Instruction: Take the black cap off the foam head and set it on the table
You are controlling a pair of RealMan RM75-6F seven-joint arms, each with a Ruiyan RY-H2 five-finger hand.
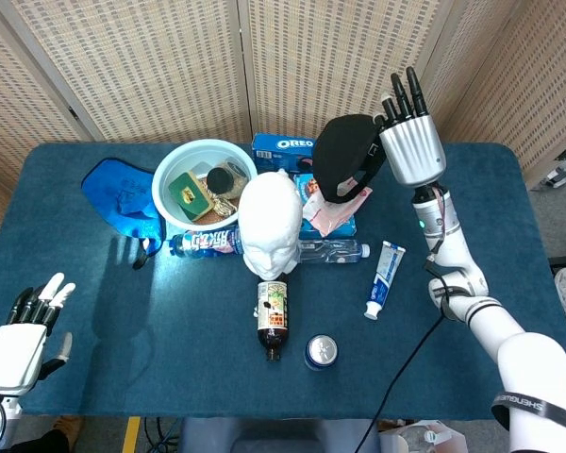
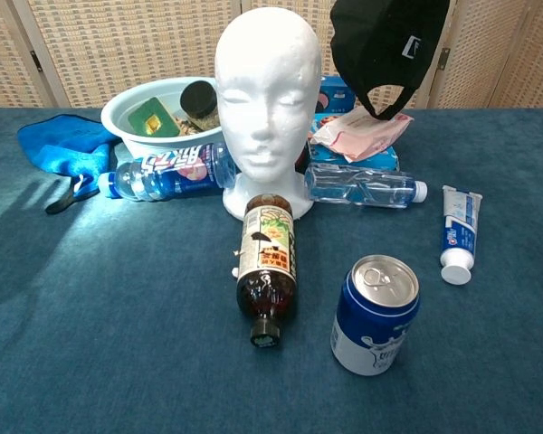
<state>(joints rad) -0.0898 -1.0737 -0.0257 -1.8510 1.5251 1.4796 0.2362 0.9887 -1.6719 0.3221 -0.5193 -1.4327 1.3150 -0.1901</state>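
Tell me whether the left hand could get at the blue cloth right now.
Probably yes. The left hand is open and holds nothing, low at the table's near left corner, and only bare table lies between it and the blue cloth.

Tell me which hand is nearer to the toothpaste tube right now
The right hand. It is raised behind the toothpaste tube, toward the screen, gripping the black cap. The left hand sits at the near left corner of the table, far across from the tube.
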